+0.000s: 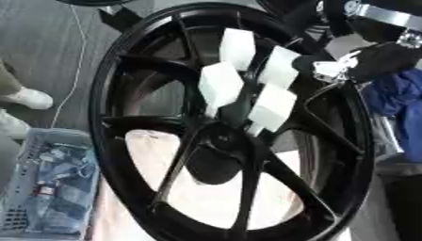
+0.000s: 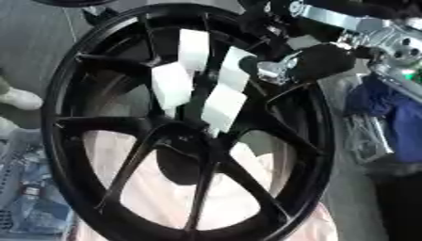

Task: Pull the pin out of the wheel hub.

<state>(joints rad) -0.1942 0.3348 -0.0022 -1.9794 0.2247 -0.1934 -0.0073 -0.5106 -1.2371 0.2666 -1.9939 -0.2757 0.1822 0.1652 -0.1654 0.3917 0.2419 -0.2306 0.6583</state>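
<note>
A large black spoked wheel hub (image 1: 132, 124) fills both views, tilted toward me. Several white block-shaped pins stick out around its centre (image 1: 227, 141): one at the top (image 1: 237, 47), one left of it (image 1: 220, 84), one lower (image 1: 272, 107) and one at the upper right (image 1: 280, 67). My right hand (image 2: 326, 60), black with silver parts, comes in from the upper right and lies against the right edge of the upper-right pin (image 2: 234, 67). Black on white shows where the hand meets that pin. My left hand is in neither view.
A pale pink cloth (image 1: 206, 197) lies under the wheel. At the lower left is a grey mesh basket (image 1: 18, 219) of small parts. A blue cloth (image 1: 400, 103) hangs at the right. A white shoe (image 1: 25, 98) and a thin white cable (image 1: 78, 56) are on the floor at left.
</note>
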